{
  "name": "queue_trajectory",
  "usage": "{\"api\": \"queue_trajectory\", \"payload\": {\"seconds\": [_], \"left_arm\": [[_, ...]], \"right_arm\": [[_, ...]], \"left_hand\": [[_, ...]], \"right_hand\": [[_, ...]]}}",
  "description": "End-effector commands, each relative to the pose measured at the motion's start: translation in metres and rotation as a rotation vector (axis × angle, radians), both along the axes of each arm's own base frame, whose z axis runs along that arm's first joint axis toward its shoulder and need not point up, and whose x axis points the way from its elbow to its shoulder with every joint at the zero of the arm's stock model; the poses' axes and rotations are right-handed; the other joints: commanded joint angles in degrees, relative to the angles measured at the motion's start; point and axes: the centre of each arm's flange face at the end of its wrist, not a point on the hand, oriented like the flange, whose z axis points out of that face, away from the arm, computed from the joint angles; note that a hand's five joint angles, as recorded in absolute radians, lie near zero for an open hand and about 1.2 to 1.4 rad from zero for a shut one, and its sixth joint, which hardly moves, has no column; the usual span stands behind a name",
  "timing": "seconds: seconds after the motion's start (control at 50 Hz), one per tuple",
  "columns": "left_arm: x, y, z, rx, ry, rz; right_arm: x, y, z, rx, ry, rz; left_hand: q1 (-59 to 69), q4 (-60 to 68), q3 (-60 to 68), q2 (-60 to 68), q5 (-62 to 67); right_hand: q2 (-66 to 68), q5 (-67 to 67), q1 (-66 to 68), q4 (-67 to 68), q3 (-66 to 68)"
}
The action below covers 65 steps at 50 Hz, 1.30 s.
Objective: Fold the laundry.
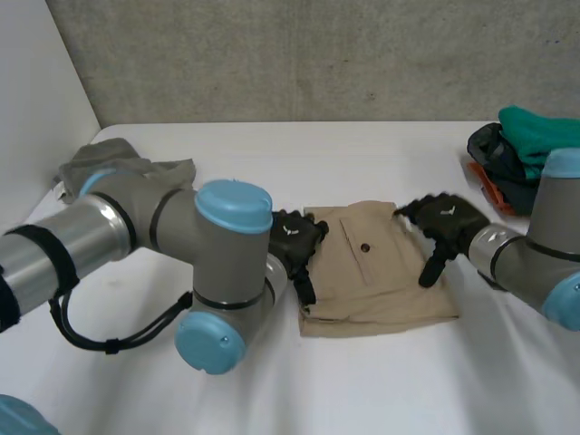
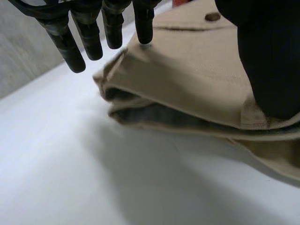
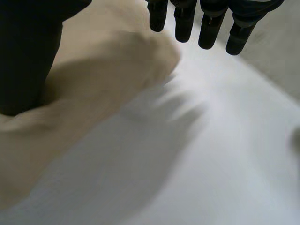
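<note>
A white desk [image 1: 362, 390] carried everything. The left arm [image 1: 118, 227] reached in from the near left and the right arm [image 1: 544, 254] from the right. At the middle of the desk lay the tan garment [image 1: 376, 272], folded into a flat, roughly square stack, its layered edges showing along the left side [image 2: 154, 115]. A pocket flap ran across its top face.

A crumpled grey cloth [image 1: 118, 161] lay at the far left. A teal cloth [image 1: 535, 131] sat on a dark heap at the far right.

The left hand [image 1: 297, 237] was at the garment's left edge with its fingers [image 2: 89, 37] straight and unclenched, one fingertip touching the cloth. The right hand [image 1: 444, 217] was at the far right corner, its fingers [image 3: 211, 28] likewise straight, gripping nothing. A dark button [image 1: 366, 246] sat on the flap.
</note>
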Motion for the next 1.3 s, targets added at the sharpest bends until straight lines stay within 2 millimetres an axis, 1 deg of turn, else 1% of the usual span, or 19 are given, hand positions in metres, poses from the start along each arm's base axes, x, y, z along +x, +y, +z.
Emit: {"api": "queue_trajectory", "payload": {"seconds": [0.02, 0.1, 0.12, 0.16, 0.2, 0.28, 0.34, 0.42, 0.62, 0.86, 0.94, 0.98, 1.02, 1.04, 1.06, 1.1, 1.2, 1.28, 1.3], "left_arm": [[-0.005, 0.002, 0.064, -0.095, 0.135, -0.126], [-0.003, -0.005, 0.104, -0.157, 0.232, -0.203], [-0.003, -0.006, 0.112, -0.168, 0.249, -0.218], [-0.004, -0.006, 0.128, -0.186, 0.294, -0.277], [-0.005, -0.005, 0.137, -0.186, 0.325, -0.318], [-0.01, 0.005, 0.147, -0.133, 0.372, -0.442], [-0.011, 0.012, 0.148, -0.079, 0.386, -0.518], [-0.013, 0.017, 0.145, -0.044, 0.392, -0.561], [-0.014, 0.021, 0.138, -0.027, 0.383, -0.561], [-0.013, 0.02, 0.135, -0.018, 0.377, -0.557], [-0.012, 0.02, 0.136, -0.02, 0.377, -0.556], [-0.012, 0.019, 0.135, -0.019, 0.377, -0.554], [-0.011, 0.019, 0.137, -0.024, 0.379, -0.553], [-0.011, 0.019, 0.137, -0.024, 0.379, -0.553], [-0.011, 0.019, 0.138, -0.025, 0.379, -0.552], [-0.01, 0.018, 0.14, -0.03, 0.381, -0.55], [-0.008, 0.016, 0.142, -0.038, 0.383, -0.545], [-0.003, 0.014, 0.158, -0.083, 0.401, -0.538], [0.0, 0.014, 0.169, -0.111, 0.414, -0.534]], "right_arm": [[0.004, 0.028, 0.048, -0.183, -0.039, 0.024], [0.015, 0.06, 0.048, -0.224, -0.037, 0.081], [0.017, 0.074, 0.042, -0.229, -0.028, 0.1], [0.018, 0.087, 0.033, -0.222, -0.018, 0.117], [0.019, 0.106, 0.02, -0.192, -0.013, 0.142], [0.021, 0.129, -0.002, -0.134, -0.006, 0.178], [0.024, 0.131, -0.014, -0.155, -0.016, 0.186], [0.027, 0.123, -0.035, -0.185, -0.014, 0.189], [0.038, 0.096, -0.058, -0.277, -0.032, 0.183], [0.049, 0.067, -0.05, -0.411, -0.054, 0.152], [0.052, 0.06, -0.049, -0.428, -0.06, 0.151], [0.054, 0.057, -0.046, -0.44, -0.067, 0.157], [0.056, 0.054, -0.043, -0.456, -0.079, 0.158], [0.058, 0.05, -0.04, -0.466, -0.09, 0.155], [0.059, 0.047, -0.037, -0.478, -0.094, 0.152], [0.061, 0.041, -0.03, -0.505, -0.101, 0.148], [0.065, 0.011, 0.005, -0.62, -0.138, 0.106], [0.069, -0.01, 0.039, -0.726, -0.173, 0.058], [0.069, -0.014, 0.047, -0.749, -0.182, 0.049]], "left_hand": [[0.4, -0.4, -1.0, -0.8, -1.8], [0.6, -0.2, -0.8, -0.6, -1.6], [0.8, -0.1, -0.7, -0.5, -1.4], [0.8, -0.1, -0.7, -0.5, -1.4], [0.9, 0.1, -0.5, -0.3, -1.3], [1.4, 0.6, 0.0, 0.2, -0.8], [1.4, 0.6, 0.0, 0.2, -0.8], [1.6, 0.8, 0.2, 0.4, -0.6], [1.4, 0.6, 0.0, 0.2, -0.8], [1.3, 0.4, -0.2, 0.0, -0.9], [1.1, 0.3, -0.3, -0.1, -1.1], [1.1, 0.3, -0.3, -0.1, -1.1], [1.1, 0.3, -0.3, -0.1, -1.1], [1.1, 0.3, -0.3, -0.1, -1.1], [1.1, 0.3, -0.3, -0.1, -1.1], [0.9, 0.1, -0.5, -0.3, -1.3], [0.9, 0.1, -0.5, -0.3, -1.3], [0.9, 0.1, -0.5, -0.3, -1.3], [0.9, 0.1, -0.5, -0.3, -1.3]], "right_hand": [[-0.5, -2.9, 0.4, -2.2, -2.0], [-0.5, -2.9, 0.4, -2.2, -2.0], [-0.5, -2.9, 0.4, -2.2, -2.0], [-0.5, -2.9, 0.4, -2.2, -2.0], [-0.5, -2.9, 0.4, -2.2, -2.0], [-0.5, -2.9, 0.4, -2.2, -2.0], [-0.5, -2.9, 0.4, -2.2, -2.0], [-0.5, -2.9, 0.4, -2.2, -2.0], [-0.5, -2.9, 0.4, -2.2, -2.0], [1.4, -1.0, 2.3, -0.3, -0.1], [11.1, 8.8, 12.1, 9.4, 9.6], [25.6, 23.2, 26.5, 23.9, 24.1], [43.2, 40.8, 44.1, 41.5, 41.7], [63.1, 60.7, 64.0, 61.4, 61.6], [69.4, 67.0, 70.3, 67.7, 67.9], [69.5, 67.1, 70.4, 67.8, 68.0], [69.5, 67.1, 70.4, 67.8, 68.0], [69.5, 67.1, 70.4, 67.8, 68.0], [69.5, 67.1, 70.4, 67.8, 68.0]]}}
